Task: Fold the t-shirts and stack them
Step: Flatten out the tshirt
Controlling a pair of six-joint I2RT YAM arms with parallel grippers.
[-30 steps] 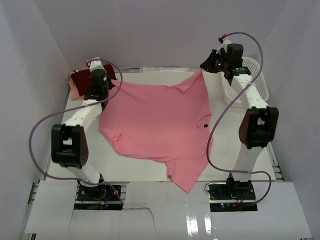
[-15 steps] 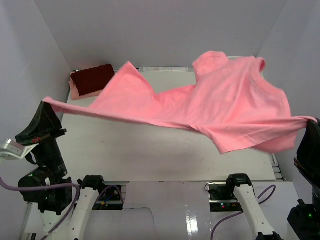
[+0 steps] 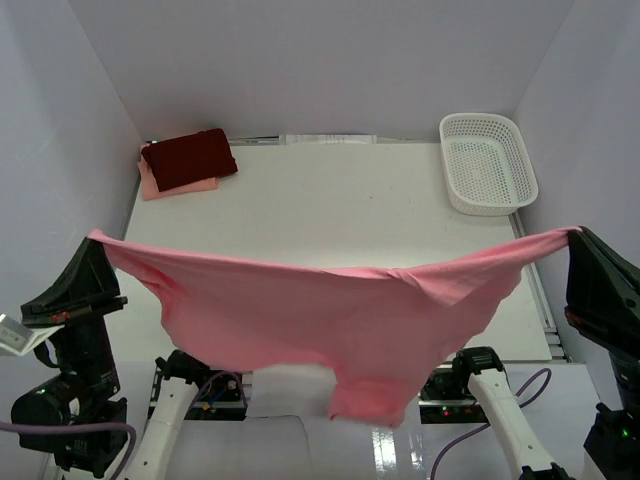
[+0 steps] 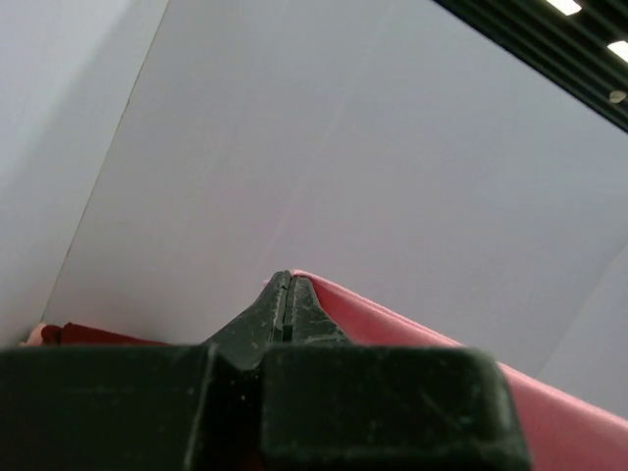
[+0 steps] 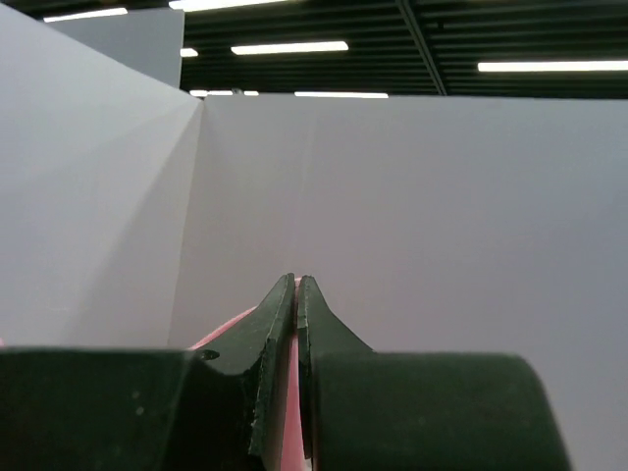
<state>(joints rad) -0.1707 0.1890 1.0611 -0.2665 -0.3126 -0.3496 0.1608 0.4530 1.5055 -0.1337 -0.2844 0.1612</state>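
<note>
White table (image 3: 330, 200) below, pink shirt (image 3: 330, 312) between grippers (image 3: 97, 241) (image 3: 576, 233)

Black pincers (image 4: 284, 292), white arms (image 3: 508, 412), purple cables (image 3: 533, 384)

Right gripper (image 5: 296, 285): two black fingers pointing upward, pressed together on a thin fold of the salmon-pink t-shirt (image 5: 290, 422), a further edge of which shows at the left finger's side. Background: plain white walls (image 5: 442, 216) meeting in a corner at left, lit ceiling strips (image 5: 289, 47) above.
</note>
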